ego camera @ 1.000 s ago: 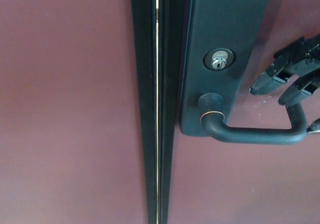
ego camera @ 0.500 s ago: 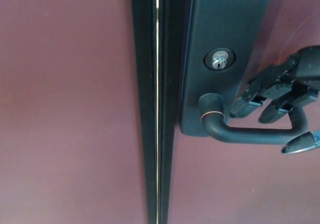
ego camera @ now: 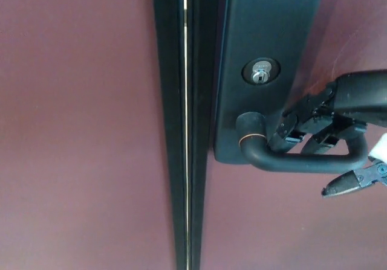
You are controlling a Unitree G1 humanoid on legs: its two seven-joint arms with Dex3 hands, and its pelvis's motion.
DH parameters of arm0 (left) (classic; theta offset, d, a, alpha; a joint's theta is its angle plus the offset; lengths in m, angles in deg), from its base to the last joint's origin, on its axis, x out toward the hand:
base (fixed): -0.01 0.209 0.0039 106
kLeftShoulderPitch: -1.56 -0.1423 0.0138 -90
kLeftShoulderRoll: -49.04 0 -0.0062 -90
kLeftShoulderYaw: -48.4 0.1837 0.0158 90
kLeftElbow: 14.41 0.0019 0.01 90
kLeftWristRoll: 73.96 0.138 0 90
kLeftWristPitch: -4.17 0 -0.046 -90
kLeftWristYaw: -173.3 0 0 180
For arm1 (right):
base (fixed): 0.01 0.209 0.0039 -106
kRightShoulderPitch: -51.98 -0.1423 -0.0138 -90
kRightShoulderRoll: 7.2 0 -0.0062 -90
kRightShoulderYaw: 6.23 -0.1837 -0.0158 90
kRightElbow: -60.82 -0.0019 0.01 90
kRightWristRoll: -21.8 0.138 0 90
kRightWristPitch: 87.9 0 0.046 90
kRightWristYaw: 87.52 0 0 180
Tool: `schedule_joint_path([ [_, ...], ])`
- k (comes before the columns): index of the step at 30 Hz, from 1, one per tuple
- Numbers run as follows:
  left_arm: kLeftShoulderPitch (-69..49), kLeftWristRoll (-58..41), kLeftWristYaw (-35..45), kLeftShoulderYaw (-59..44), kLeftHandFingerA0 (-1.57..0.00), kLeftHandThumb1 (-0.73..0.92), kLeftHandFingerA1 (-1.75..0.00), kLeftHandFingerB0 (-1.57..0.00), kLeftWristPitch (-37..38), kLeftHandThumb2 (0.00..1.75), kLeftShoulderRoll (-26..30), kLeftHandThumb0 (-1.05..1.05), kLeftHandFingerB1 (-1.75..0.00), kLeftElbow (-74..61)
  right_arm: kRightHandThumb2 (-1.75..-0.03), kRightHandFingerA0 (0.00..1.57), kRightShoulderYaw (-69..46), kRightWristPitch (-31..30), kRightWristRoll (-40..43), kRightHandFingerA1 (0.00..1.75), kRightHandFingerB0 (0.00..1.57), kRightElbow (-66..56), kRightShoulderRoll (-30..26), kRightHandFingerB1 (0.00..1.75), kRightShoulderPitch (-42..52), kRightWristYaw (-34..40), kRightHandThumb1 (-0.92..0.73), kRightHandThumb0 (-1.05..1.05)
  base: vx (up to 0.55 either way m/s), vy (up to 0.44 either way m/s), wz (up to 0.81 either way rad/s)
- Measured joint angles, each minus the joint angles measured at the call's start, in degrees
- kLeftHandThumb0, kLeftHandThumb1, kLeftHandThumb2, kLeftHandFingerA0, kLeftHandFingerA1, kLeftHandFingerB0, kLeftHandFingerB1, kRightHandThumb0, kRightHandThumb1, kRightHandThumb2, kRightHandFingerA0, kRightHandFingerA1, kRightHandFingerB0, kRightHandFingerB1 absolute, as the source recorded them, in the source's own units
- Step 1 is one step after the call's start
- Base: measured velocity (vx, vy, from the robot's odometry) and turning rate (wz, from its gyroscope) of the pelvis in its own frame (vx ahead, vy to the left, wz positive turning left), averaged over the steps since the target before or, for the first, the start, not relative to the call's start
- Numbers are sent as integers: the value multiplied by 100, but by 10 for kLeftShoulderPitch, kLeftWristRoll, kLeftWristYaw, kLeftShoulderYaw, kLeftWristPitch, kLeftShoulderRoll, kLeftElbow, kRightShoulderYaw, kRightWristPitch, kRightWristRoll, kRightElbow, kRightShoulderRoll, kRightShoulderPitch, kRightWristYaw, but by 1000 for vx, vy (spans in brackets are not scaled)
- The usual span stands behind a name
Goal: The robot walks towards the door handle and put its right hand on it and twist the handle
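A black lever handle sticks out to the right from a tall black backplate on a maroon door. A silver keyhole sits above the lever's pivot. My right hand comes in from the right edge, over the lever. Its two fingers reach down to the lever's top near the pivot and seem to touch it. The thumb hangs below the lever with a small gap. The hand straddles the lever without closing on it. My left hand is out of sight.
A dark vertical frame strip with a thin bright gap runs down between the two maroon door leaves. The left leaf is plain. The door fills the whole view at very close range.
My right hand has moved left and down, from beside the lever's far end to over its middle, fingers reaching the top and thumb dropping below. The view has shifted slightly.
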Motion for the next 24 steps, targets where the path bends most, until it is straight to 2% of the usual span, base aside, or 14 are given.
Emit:
schedule_joint_path([
  [23, -4, 0, 1, -8, -88, 14, -92, -67, 0, 87, 0, -45, -81, 0, -57, 40, 47, 40, -91, 38, 38, 10, 18, 33, 16, -9, -54, -57, 0, 0, 0],
  [24, -4, 0, 1, -9, -88, 14, -92, -67, 0, 87, 0, -45, -81, 0, -80, 38, 49, 42, -97, 52, 27, 11, 20, 44, 17, -8, -42, -56, 0, 0, 0],
])
